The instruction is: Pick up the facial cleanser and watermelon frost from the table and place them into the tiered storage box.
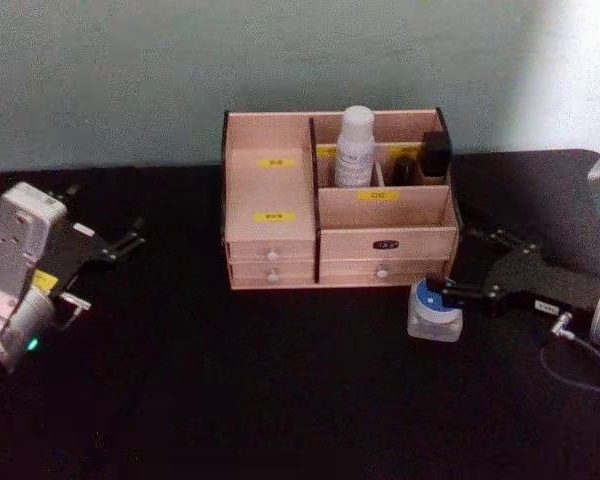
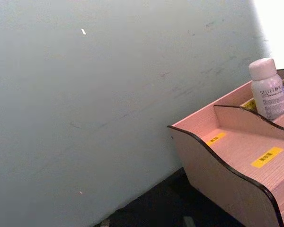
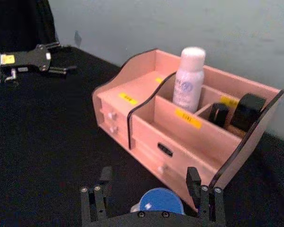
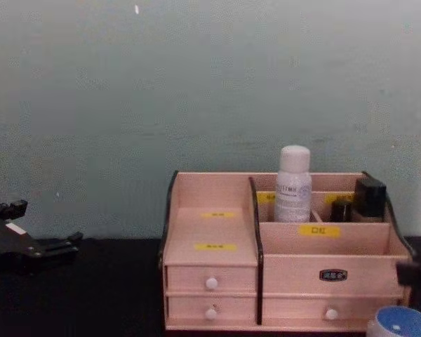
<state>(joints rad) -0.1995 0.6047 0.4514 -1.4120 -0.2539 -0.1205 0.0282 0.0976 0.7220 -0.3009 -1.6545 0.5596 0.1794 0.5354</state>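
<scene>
The facial cleanser (image 1: 355,146) (image 3: 189,78) (image 4: 293,184) (image 2: 267,88), a tall white bottle, stands upright in a rear compartment of the tiered storage box (image 1: 270,245) (image 3: 146,127) (image 4: 210,263) (image 2: 227,161). On the table, by the box's front right corner, sits the watermelon frost (image 1: 435,315) (image 3: 158,201) (image 4: 403,324), a squat jar with a blue lid. My right gripper (image 1: 450,260) (image 3: 149,175) is open at the jar; in the right wrist view the lid lies between its fingers. Far left of the box, my left gripper (image 1: 130,238) (image 4: 45,225) (image 3: 59,57) rests open and holds nothing.
Two small dark bottles (image 1: 425,158) (image 3: 236,113) occupy the box's right rear compartment. The black table (image 1: 230,400) stretches wide in front of the box. A pale wall (image 4: 196,84) runs close behind it. A blue cable (image 1: 580,365) loops beside my right wrist.
</scene>
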